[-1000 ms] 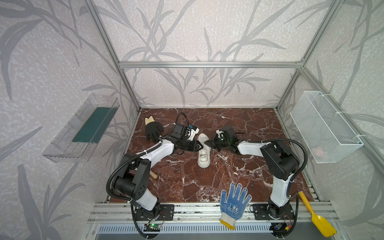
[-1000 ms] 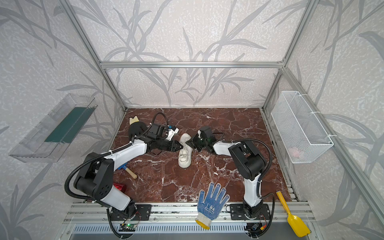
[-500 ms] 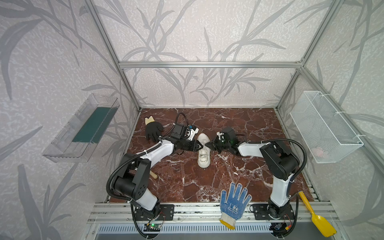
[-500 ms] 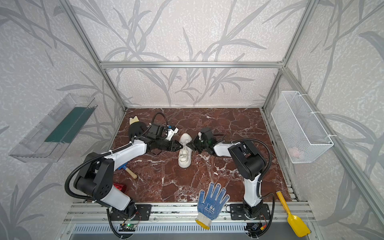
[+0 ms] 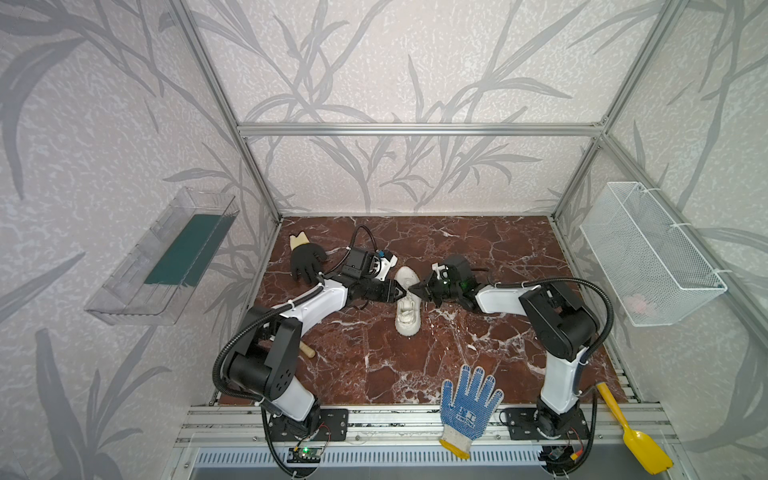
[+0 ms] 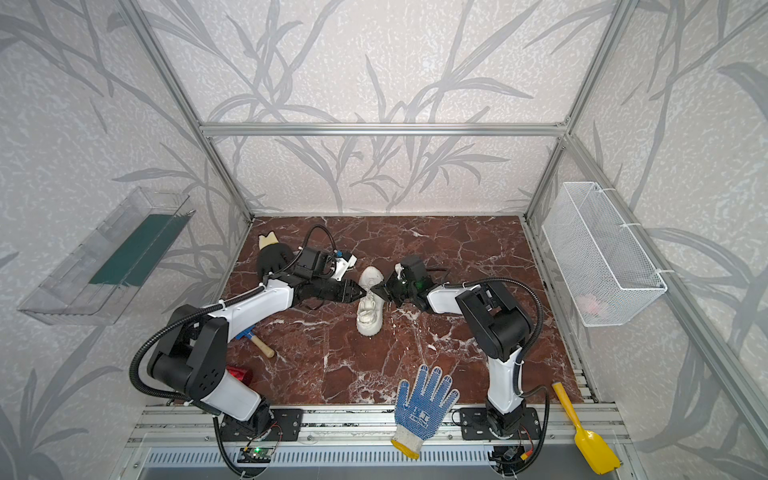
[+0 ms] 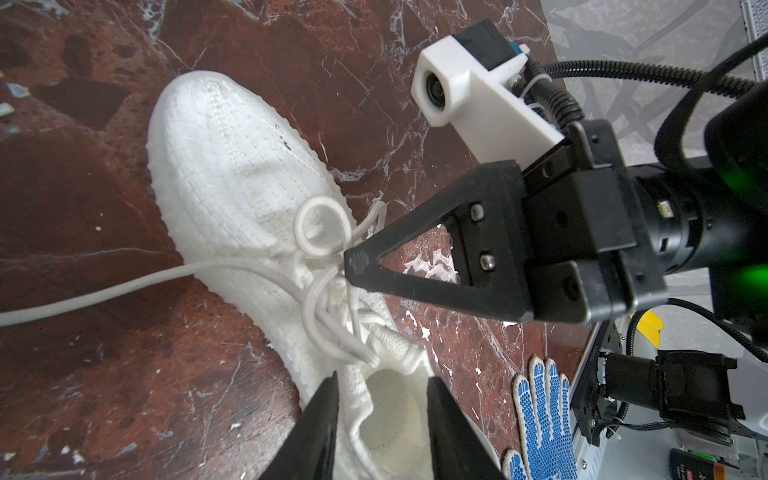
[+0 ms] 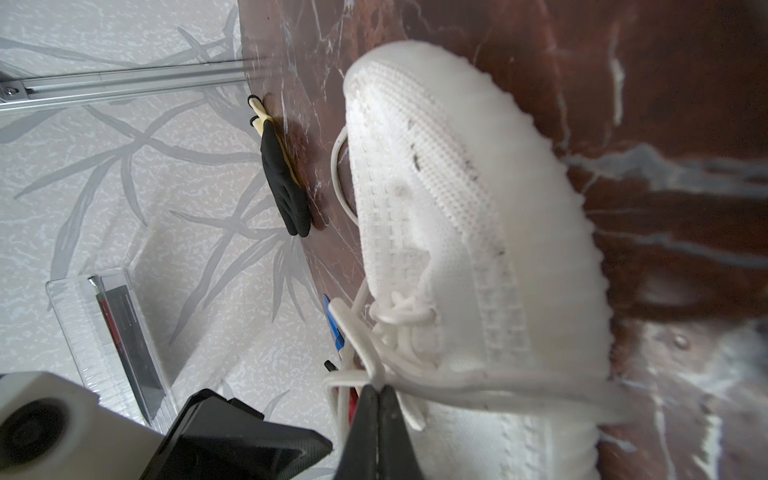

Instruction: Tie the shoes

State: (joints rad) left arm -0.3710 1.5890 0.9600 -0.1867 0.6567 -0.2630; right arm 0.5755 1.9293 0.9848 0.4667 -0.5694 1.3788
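Wire basket (image 5: 648,257): pink item (image 5: 636,302). Clear bin (image 5: 124,299): green sheet (image 5: 183,253). Left end effector (image 7: 382,376) apart over sneaker (image 5: 407,307); right end effector (image 8: 376,388) clamped on lace (image 8: 357,332).

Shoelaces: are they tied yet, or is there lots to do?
Not yet. One small loop sits on the sneaker. The right gripper pinches a lace; the left gripper is open. A long lace end trails loose, so the bow is left to make.

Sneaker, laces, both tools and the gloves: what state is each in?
Sneaker: upright on its sole.
Laces: one loop, one end trailing loose.
Left tool: open over the sneaker's collar.
Right tool: shut on a lace.
Blue glove: lying flat.
Black glove: lying flat.
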